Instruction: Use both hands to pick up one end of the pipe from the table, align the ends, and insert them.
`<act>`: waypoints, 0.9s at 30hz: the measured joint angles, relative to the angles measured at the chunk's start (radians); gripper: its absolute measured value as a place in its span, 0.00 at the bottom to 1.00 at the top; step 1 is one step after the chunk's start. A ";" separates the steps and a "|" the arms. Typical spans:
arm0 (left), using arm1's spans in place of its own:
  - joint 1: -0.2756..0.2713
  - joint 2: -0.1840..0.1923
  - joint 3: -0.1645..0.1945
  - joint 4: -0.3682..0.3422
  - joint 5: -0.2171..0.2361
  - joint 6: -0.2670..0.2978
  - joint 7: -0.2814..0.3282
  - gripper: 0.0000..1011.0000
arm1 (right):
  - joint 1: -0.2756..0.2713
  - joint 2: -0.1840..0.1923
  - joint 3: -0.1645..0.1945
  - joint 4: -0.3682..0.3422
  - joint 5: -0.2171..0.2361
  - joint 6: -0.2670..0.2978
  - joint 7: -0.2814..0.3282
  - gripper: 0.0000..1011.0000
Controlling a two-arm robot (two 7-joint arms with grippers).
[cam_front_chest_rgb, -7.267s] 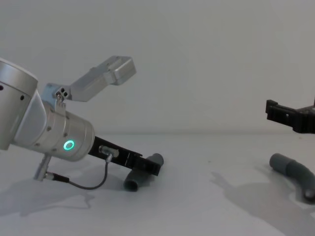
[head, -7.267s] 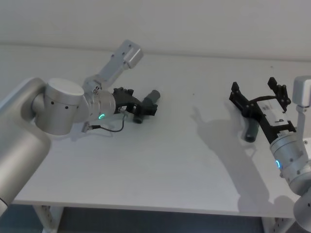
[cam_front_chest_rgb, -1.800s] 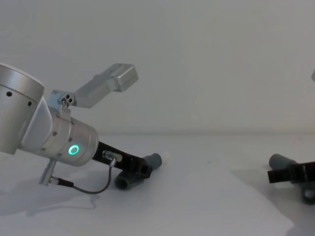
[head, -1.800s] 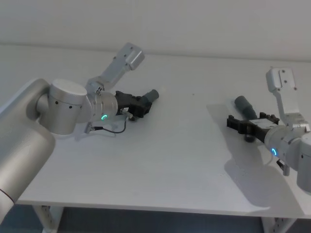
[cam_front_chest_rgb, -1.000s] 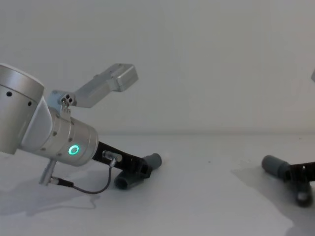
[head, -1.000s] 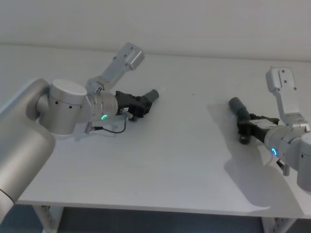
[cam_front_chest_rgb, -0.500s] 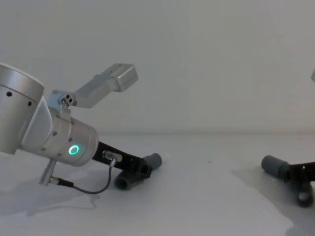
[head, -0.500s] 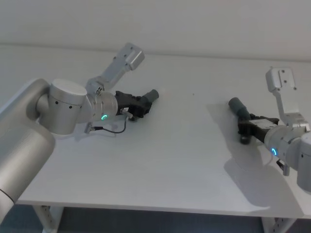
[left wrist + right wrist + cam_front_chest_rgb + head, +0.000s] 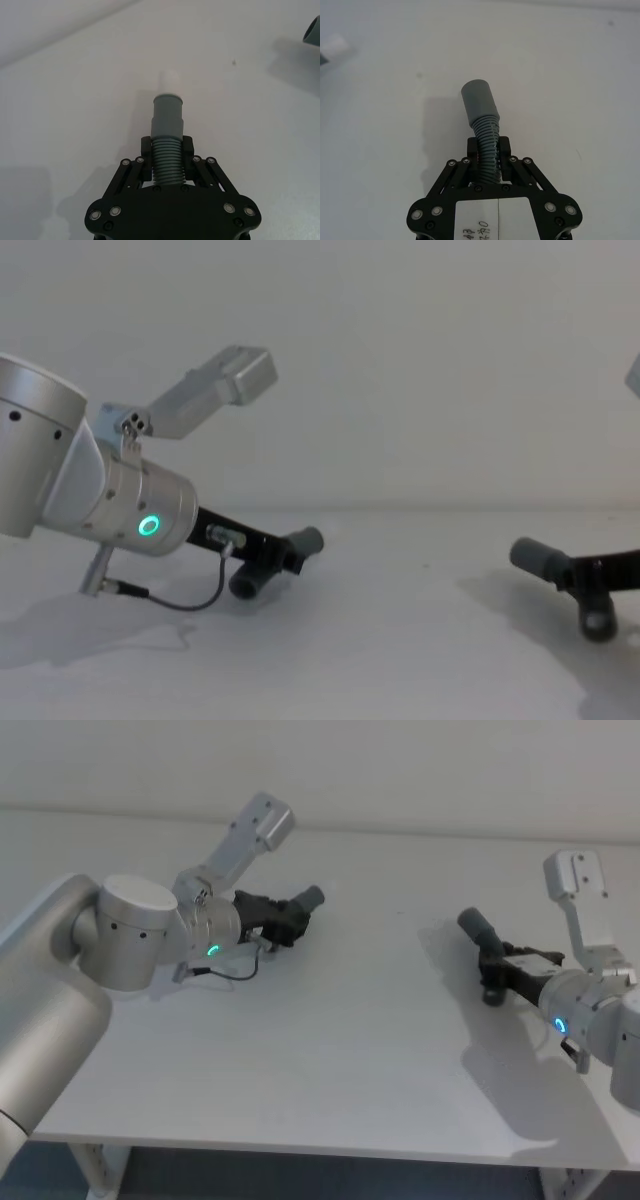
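A: Table (image 9: 340,1050) first. We log it pale and flat, running beneath both claws.

B: Agreed. Left arm (image 9: 130,935): thick, silver, with a green ring light (image 9: 148,527) just behind the claw. Right arm (image 9: 600,1020) reaches in from the opposite side, well apart.

A: Left claw (image 9: 166,150): both fingers are pressed onto the ribbed middle of the left pipe piece (image 9: 167,125). We call it pinching.

B: The piece runs straight ahead from between the fingertips. Its bent end drops below the claw toward the table. We cannot tell whether that end touches.

A: Right claw (image 9: 489,147): same grip, fingers clamped on the ribs of the right pipe piece (image 9: 487,131).

B: That piece leans ahead of the fingertips and a little to one side. In the chest view its bent end hangs under the claw.

A: Now the collars. The left collar (image 9: 167,100) sits ahead of the left claw's fingertips. The right collar (image 9: 477,100) is the smooth sleeve ahead of the right claw's.

B: Smallest item: the white tip (image 9: 170,80), just beyond the left collar, at the point farthest from that claw. We note the two mouths face each other, well apart.
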 joint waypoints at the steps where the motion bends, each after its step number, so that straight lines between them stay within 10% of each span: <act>1: 0.000 -0.001 -0.003 -0.005 0.003 -0.008 0.005 0.33 | 0.002 0.001 0.000 0.000 0.005 -0.015 0.013 0.23; 12: -0.009 0.002 -0.012 -0.040 0.020 -0.053 0.007 0.33 | 0.020 0.028 -0.003 0.003 0.043 -0.106 0.120 0.23; 27: -0.021 0.071 0.011 -0.096 0.004 -0.086 -0.138 0.33 | 0.071 0.135 -0.030 0.044 0.111 -0.212 0.360 0.23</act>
